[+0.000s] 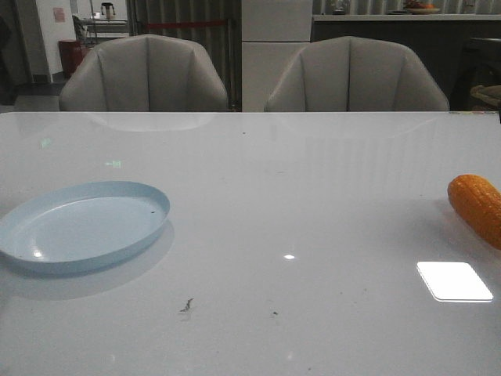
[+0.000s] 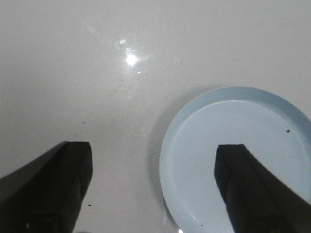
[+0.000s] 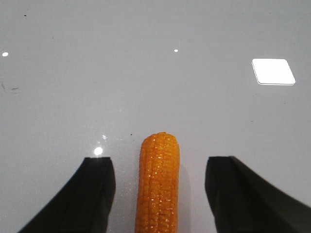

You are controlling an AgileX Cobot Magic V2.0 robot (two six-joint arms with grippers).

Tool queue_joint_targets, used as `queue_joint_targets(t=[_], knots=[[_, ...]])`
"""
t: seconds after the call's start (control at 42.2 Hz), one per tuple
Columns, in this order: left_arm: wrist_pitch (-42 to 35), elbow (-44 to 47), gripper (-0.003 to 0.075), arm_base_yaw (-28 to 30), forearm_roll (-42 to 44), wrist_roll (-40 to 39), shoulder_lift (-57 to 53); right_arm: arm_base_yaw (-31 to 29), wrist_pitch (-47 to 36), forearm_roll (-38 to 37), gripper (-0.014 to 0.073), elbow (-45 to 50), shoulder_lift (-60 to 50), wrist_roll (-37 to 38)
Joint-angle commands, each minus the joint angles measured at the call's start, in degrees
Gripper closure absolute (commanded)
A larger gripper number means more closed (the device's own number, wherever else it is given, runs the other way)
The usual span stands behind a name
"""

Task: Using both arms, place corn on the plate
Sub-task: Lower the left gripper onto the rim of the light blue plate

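Corn (image 1: pixel 477 207) lies on the table (image 1: pixel 313 196) at about three o'clock in the front view, well apart from the plate (image 1: pixel 47 251) at nine o'clock, so nothing is done yet. Right gripper (image 3: pixel 158 194) hangs spread wide with the cob between its fingers (image 3: pixel 95 194), neither touching it. Left gripper (image 2: pixel 153 189) is also spread and empty, one finger over the plate (which holds nothing). Grasping, carrying, probably a handover, and placing all remain.
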Motion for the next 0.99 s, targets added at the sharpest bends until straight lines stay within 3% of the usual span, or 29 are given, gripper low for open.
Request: queue_joint_targets(t=[0.0,0.26,0.568,0.663,0.97], knots=[[2.8,-5.8,0.0146,-0.3,-0.6,-0.2,3.0,-0.4,-5.0,0.0,0.0075,-1.8,-1.2,-0.2],[5.4,-8.4,0.0146,-0.3,-2.8,-0.2,12.1,-0.4,-5.0,0.0,0.0075,-1.8,-1.2,-0.2],[3.4,-8.4,0.0151,-0.3,-2.8,-0.2,17.5,-0.4,-4.9,0.0,0.0075,-1.8,-1.2,-0.2],[3.4,-8.4,0.0197,-0.3,-2.8,-0.2,18.4,-0.4,-4.9,0.0,0.0075,-1.8,-1.2,-0.2],[3.2,-8.4,0.0465,-0.3,-2.8,-0.2,19.1,-0.4,-4.9,0.0,0.0075,-1.8,-1.2,-0.2]])
